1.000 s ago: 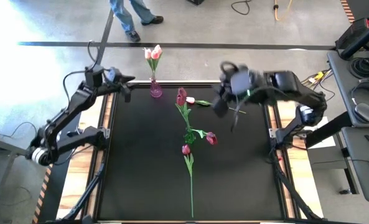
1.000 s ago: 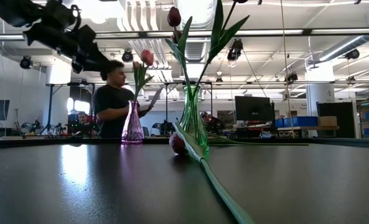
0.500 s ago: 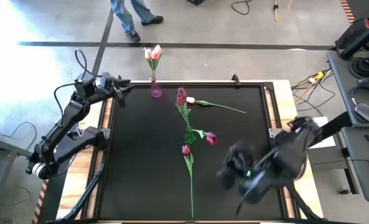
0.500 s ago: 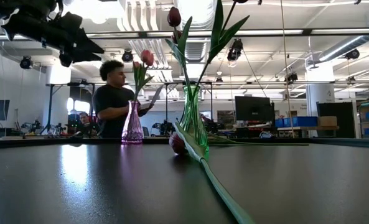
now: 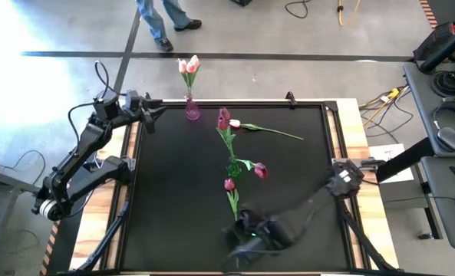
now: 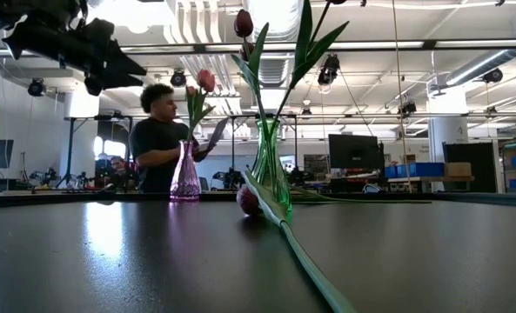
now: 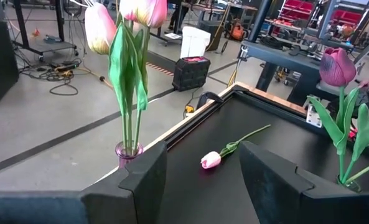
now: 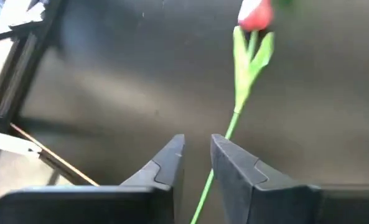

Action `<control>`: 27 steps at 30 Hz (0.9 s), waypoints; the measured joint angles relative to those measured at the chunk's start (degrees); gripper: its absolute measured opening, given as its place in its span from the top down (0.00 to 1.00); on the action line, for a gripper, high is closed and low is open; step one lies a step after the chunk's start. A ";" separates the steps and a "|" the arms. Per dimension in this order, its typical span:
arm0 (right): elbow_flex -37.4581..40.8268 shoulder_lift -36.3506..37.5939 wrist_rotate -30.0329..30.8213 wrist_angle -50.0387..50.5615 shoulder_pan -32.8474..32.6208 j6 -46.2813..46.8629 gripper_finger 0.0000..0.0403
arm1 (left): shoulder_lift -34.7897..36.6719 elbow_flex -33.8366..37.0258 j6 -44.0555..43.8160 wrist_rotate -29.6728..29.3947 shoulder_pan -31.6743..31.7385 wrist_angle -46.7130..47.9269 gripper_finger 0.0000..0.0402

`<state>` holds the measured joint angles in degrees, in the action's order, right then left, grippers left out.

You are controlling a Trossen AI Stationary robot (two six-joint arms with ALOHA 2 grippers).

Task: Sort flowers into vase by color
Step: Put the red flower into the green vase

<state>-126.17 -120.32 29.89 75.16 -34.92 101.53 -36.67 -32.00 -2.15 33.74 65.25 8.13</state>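
Closing on the dark red tulip (image 5: 229, 185) lying at the surface's (image 5: 173, 199) six o'clock, my right tool (image 8: 196, 163), fingers narrowly parted and empty, should straddle its stem squarely; my left tool (image 7: 200, 180) waits released at eleven o'clock.

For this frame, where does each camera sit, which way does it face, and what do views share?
High: overhead, straight down on the table; both arms show.
Low: tabletop height, facing the room; left gripper overhead.
Left wrist: behind the open left gripper, facing the pink vase and the lying pale tulip.
Right wrist: above the right gripper, beside a lying tulip stem.
Shared: the pink vase appears in high, low and left wrist.
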 joint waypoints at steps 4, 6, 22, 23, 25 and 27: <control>0.38 -2.64 -6.04 -7.06 4.32 -9.80 0.80 | -0.24 0.46 0.08 0.20 -0.77 -0.09 0.54; 1.42 -3.56 -10.40 -9.72 6.44 -14.53 0.80 | -0.16 0.62 0.08 0.22 -1.53 -0.08 0.56; 20.37 -2.77 -21.38 -22.24 13.29 -8.77 0.68 | 3.01 0.65 0.13 0.18 -5.63 0.92 0.67; 20.76 -2.77 -21.38 -22.28 13.61 -8.27 0.65 | 3.06 0.65 0.13 0.16 -5.71 1.10 0.67; 21.56 -2.77 -21.41 -22.99 14.29 -8.25 0.60 | 3.09 0.65 0.19 -0.01 -5.86 1.37 0.67; 22.21 -2.74 -21.59 -23.83 14.97 -8.72 0.57 | 3.11 0.65 0.37 -0.04 -5.96 1.48 0.67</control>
<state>-103.96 -123.06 8.29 51.33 -19.96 92.81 -33.56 -31.35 -1.78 33.69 59.29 9.62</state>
